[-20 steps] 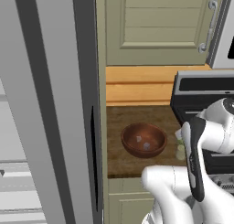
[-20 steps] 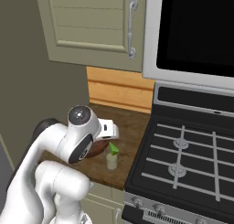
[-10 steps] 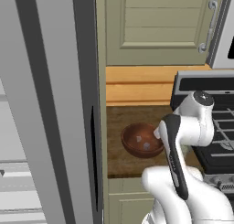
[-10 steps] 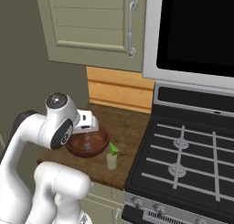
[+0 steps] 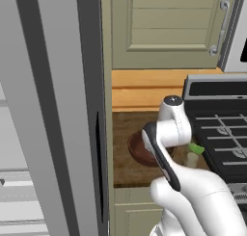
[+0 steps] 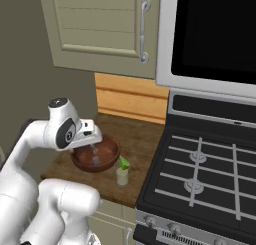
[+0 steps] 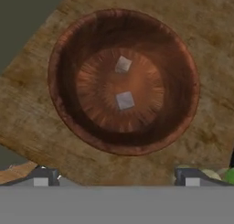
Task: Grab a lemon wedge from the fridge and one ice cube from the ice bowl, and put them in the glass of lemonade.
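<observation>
Now tool (image 7: 116,179) (open) over ice bowl (image 7: 183,58)

Above the bowl (image 7: 123,81) the way down is open: its wide mouth faces the gripper (image 7: 116,176), whose fingers stand wide apart, and only two ice cubes (image 7: 124,100) lie near the middle of its floor, apart from each other. The glass (image 6: 122,174) with its green wedge (image 6: 124,163) stands just beside the bowl's rim towards the stove (image 6: 210,174), narrowing the room on that side. On the other side the fridge wall (image 5: 91,110) rises along the counter (image 5: 123,160) edge, and a cabinet (image 5: 164,28) hangs well above.
</observation>
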Available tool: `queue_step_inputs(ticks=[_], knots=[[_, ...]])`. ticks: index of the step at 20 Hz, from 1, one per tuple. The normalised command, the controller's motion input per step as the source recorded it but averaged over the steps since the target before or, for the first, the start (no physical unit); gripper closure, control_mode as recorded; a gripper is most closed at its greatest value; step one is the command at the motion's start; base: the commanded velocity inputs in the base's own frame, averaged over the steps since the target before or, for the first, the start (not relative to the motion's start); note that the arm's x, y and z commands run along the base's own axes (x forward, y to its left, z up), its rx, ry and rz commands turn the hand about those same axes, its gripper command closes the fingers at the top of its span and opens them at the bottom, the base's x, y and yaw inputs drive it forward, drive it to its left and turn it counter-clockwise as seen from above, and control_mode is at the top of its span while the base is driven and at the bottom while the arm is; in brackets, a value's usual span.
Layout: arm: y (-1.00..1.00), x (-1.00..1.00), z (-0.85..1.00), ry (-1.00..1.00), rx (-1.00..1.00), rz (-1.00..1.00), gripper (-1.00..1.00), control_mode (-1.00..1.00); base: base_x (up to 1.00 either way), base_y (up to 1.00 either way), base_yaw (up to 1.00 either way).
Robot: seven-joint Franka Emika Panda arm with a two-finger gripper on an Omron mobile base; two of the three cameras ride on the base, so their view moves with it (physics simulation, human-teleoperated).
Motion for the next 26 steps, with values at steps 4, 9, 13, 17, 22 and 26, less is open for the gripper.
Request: queue_step_inputs(ticks=[4, 9, 13, 17, 22, 26], knots=[[0.00, 0.49, -0.63, 0.17, 0.00, 0.03, -1.00, -1.00, 0.00, 0.00, 0.00], [-0.01, 0.33, -0.27, 0.07, 0.00, 0.00, -1.00, -1.00, 0.00, 0.00, 0.00], [0.00, 0.33, -0.04, 0.11, 0.02, 0.00, -1.00, -1.00, 0.00, 0.00, 0.00], [-0.06, 0.06, -0.29, 0.00, 0.11, 0.00, -1.00, -1.00, 0.00, 0.00, 0.00], [0.00, 0.00, -0.34, -0.10, 0.11, 0.00, -1.00, -1.00, 0.00, 0.00, 0.00], [0.00, 0.00, -0.13, -0.09, 0.04, 0.00, -1.00, -1.00, 0.00, 0.00, 0.00]])
